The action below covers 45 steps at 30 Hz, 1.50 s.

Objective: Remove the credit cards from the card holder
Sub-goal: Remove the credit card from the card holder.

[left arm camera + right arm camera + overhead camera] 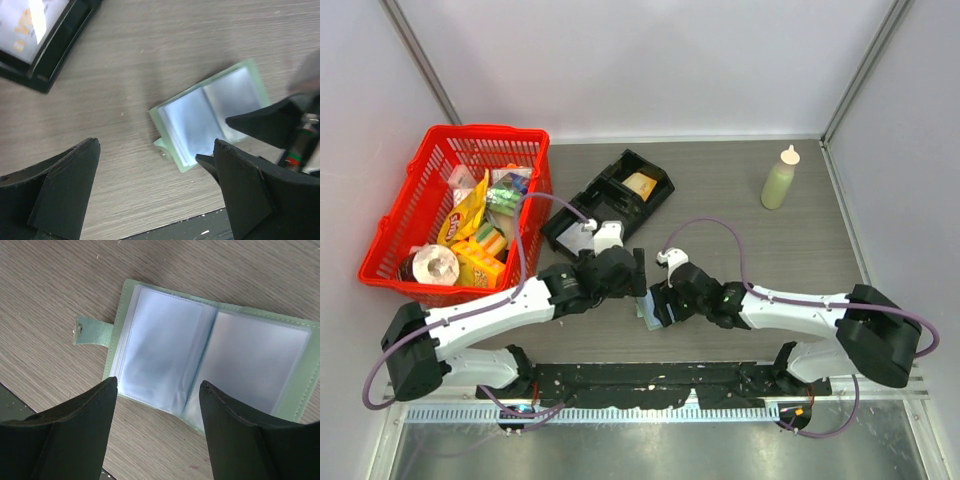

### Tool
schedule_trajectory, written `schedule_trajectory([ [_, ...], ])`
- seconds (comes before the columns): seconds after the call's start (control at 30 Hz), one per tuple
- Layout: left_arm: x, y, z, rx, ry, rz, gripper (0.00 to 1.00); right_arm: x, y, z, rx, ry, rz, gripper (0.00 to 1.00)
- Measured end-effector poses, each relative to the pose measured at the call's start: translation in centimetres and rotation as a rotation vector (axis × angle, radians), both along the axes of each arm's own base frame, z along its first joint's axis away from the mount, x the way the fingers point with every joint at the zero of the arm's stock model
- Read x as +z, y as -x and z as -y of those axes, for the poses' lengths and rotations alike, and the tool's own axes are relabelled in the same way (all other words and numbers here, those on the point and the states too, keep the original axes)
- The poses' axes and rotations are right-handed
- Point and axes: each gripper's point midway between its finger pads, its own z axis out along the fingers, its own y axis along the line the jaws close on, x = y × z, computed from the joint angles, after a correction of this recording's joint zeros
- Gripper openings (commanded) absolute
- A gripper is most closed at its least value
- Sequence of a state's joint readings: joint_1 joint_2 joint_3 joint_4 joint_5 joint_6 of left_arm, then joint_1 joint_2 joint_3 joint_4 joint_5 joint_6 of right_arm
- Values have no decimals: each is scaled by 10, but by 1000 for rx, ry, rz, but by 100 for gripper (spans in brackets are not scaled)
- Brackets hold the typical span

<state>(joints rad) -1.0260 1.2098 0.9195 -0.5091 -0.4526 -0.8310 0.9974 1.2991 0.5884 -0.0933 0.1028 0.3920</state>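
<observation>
Right wrist view: card holder (215,357) lies open near the table's (45,285) near edge; right gripper (157,385) hovers part open.

**Lighting and image quality across the three views.**
I see even, diffuse overhead light in the top view, with only soft shadows on the table (720,190) beneath the arms. In my left wrist view the card holder (210,117) is smeared and soft. Glare washes its clear sleeves pale and leaves a bright white patch inside the black tray (50,62). My right wrist view is sharper, and its fingers (60,435) are dark silhouettes.
</observation>
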Motion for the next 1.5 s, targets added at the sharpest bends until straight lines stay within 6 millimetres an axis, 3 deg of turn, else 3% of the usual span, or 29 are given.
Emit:
schedule_trajectory([
  [0.07,-21,6,-7,41,-13,-52,97,-5,1,-1,6,4,-6,71],
  [0.3,-63,19,-15,117,-18,-156,93,-14,5,-4,22,15,-19,71],
  [0.63,-99,25,1,142,32,-243,75,-21,5,-6,20,51,5,70],
  [0.77,-109,28,7,148,54,-274,60,-22,3,-7,12,68,20,68],
  [0.87,-114,29,11,154,69,-293,32,-22,2,-6,5,74,25,65],
  [1.07,-121,33,12,161,82,-317,0,-22,0,-3,-13,84,34,61],
  [1.23,-122,34,12,162,83,-321,0,-21,-4,3,-37,109,54,61],
  [1.5,-126,36,8,166,74,-329,0,-9,-16,33,-134,192,132,62],
])
